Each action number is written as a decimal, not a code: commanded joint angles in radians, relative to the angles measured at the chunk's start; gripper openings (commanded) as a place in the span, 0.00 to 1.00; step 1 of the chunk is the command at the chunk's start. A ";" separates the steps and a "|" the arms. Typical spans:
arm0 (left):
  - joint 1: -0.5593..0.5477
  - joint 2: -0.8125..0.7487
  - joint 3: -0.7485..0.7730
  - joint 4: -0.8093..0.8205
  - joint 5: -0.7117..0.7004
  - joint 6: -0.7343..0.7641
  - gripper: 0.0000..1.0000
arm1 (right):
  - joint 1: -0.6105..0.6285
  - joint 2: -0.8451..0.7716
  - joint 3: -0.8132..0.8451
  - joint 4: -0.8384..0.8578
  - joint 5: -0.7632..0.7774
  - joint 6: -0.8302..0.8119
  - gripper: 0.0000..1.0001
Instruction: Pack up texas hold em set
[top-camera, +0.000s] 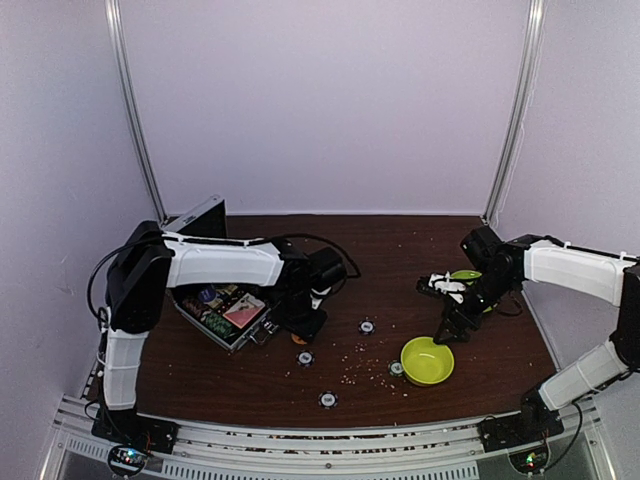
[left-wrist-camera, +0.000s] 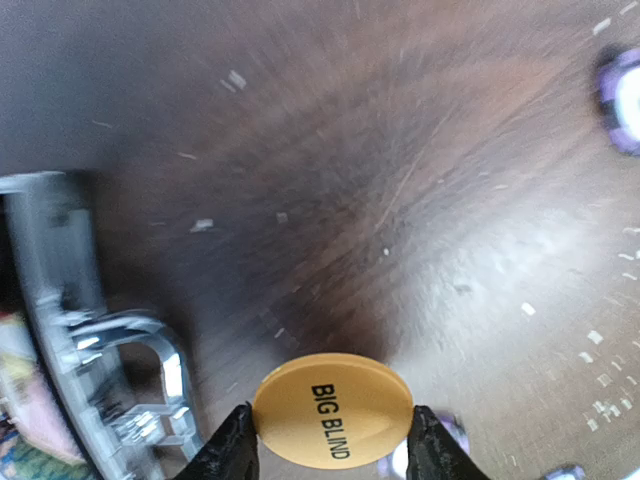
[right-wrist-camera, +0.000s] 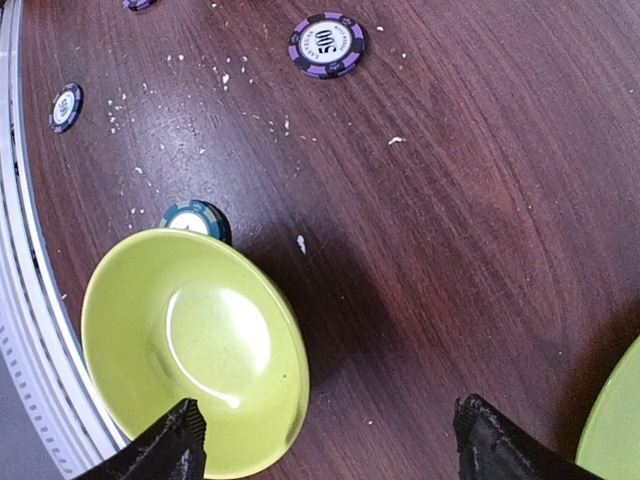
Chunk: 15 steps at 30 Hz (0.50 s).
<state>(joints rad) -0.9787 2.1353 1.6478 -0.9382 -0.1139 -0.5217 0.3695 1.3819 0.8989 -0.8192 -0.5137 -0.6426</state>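
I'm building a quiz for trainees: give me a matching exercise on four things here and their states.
1. BIG BLIND button
2. lime-green bowl
3. silver case
4. purple chip

a. lid up
b. between the left jaws
c. flat on the table, marked 500
d. empty

Pairs: 1-b, 2-d, 3-a, 4-c

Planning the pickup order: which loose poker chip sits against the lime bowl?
The teal-edged chip, tucked at the lime bowl rim; the purple 500 chip and the rest lie apart from it.
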 joint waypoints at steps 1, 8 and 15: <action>0.023 -0.143 0.031 -0.030 -0.065 0.041 0.46 | 0.008 0.010 0.030 -0.011 0.020 -0.005 0.87; 0.163 -0.269 -0.123 -0.050 -0.179 0.039 0.46 | 0.009 0.011 0.032 -0.014 0.023 -0.006 0.86; 0.348 -0.343 -0.283 0.008 -0.222 0.047 0.46 | 0.010 0.015 0.034 -0.015 0.024 -0.008 0.87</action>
<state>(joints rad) -0.7025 1.8187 1.4269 -0.9596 -0.2897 -0.4946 0.3710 1.3865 0.9104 -0.8211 -0.5014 -0.6445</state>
